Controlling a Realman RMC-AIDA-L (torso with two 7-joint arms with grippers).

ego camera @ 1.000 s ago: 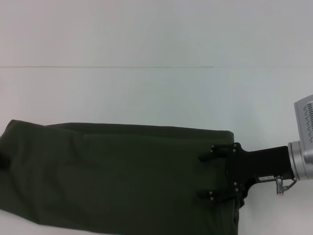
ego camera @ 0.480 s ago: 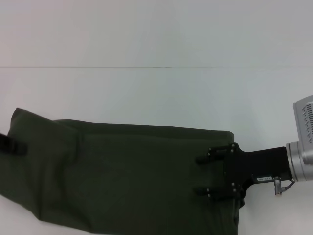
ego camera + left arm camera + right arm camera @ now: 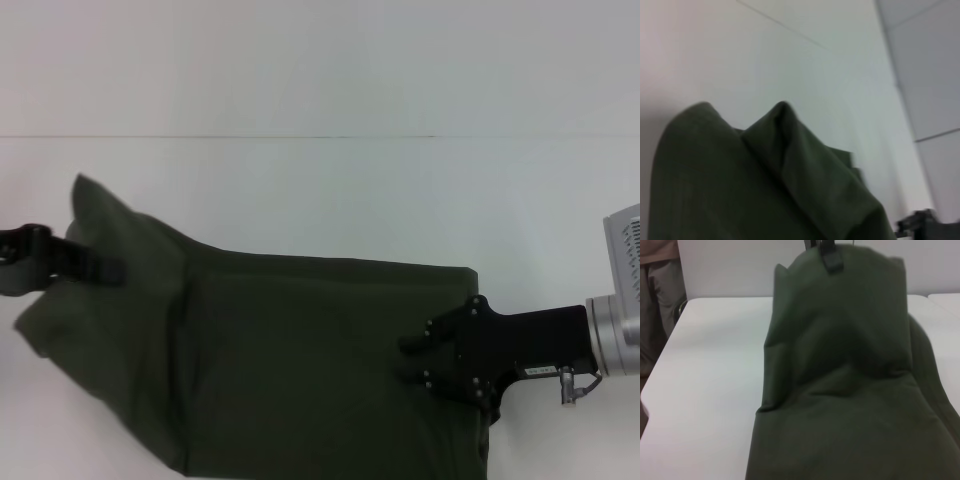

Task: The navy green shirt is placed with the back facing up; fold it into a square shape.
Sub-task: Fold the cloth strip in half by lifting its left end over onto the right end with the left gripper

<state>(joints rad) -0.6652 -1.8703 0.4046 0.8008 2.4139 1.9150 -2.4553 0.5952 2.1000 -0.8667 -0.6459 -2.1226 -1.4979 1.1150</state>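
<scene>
The navy green shirt [image 3: 300, 370] lies plain side up on the white table [image 3: 300, 190], filling the front of the head view. My left gripper [image 3: 105, 268] is at the far left, shut on the shirt's left end. It holds that end raised and bunched above the table; the lifted folds fill the lower left of the left wrist view [image 3: 740, 190]. My right gripper [image 3: 405, 360] rests on the shirt's right end, near its edge. In the right wrist view the shirt [image 3: 850, 390] rises away to the left gripper [image 3: 831, 257] at its far end.
White tabletop stretches behind the shirt to a seam line [image 3: 220, 137]. In the right wrist view the table's corner and edge [image 3: 660, 375] show, with a person in beige [image 3: 657, 290] standing past it.
The left gripper has come in from the left edge and moved up and rightward, lifting the shirt's left end off the table. The right gripper's black head looks narrower than before.
</scene>
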